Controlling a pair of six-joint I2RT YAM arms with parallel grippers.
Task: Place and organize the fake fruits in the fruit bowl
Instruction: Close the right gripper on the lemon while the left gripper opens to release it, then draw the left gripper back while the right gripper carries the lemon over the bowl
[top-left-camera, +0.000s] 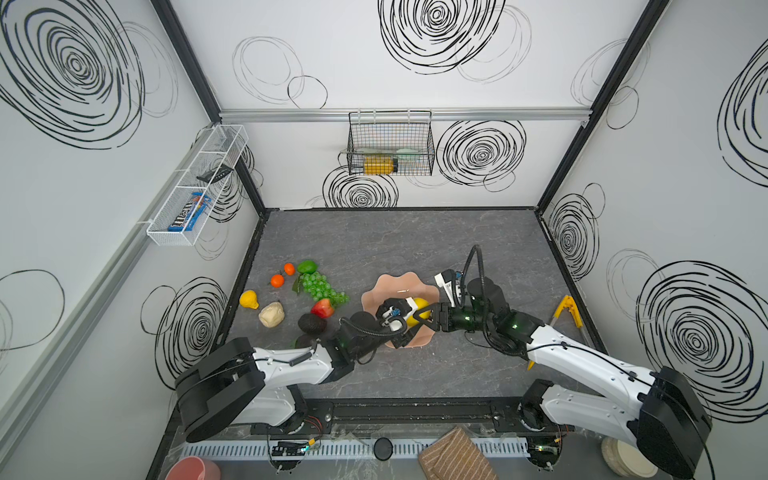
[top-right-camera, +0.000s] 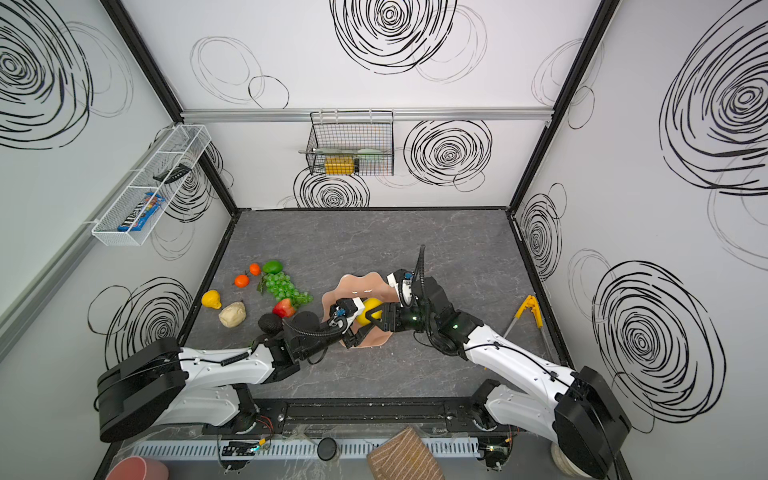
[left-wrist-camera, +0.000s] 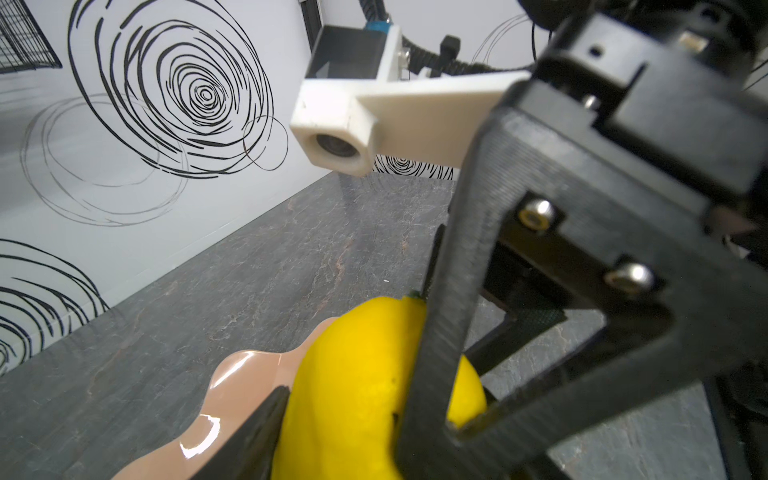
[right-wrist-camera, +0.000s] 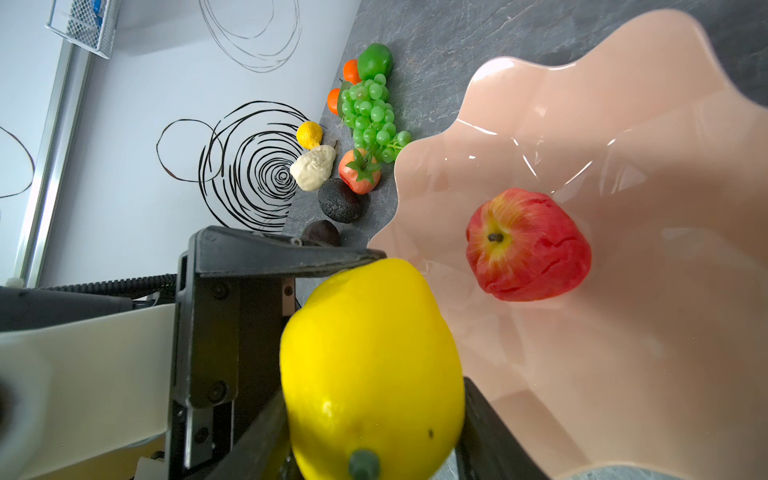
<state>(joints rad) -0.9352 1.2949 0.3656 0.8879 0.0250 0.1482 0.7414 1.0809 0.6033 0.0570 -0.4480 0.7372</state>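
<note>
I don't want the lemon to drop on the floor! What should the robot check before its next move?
1. The lemon sits between the fingers of the right gripper, touching both: ok.
2. The left gripper is free of the lemon: not yet.
3. The lemon is over the fruit bowl: ok.
4. There is room in the bowl beside the apple: ok.
5. The tongs are out of the way: ok.

Looks like a robotics lab test cell: boxed in by white wall panels scribbled with black spirals (top-left-camera: 353, 54), framed by black metal posts (top-left-camera: 189, 62), floored with a grey stone-patterned worktop (top-left-camera: 395, 241), fitted with two white-and-black robot arms (top-left-camera: 291, 361) at the front.
</note>
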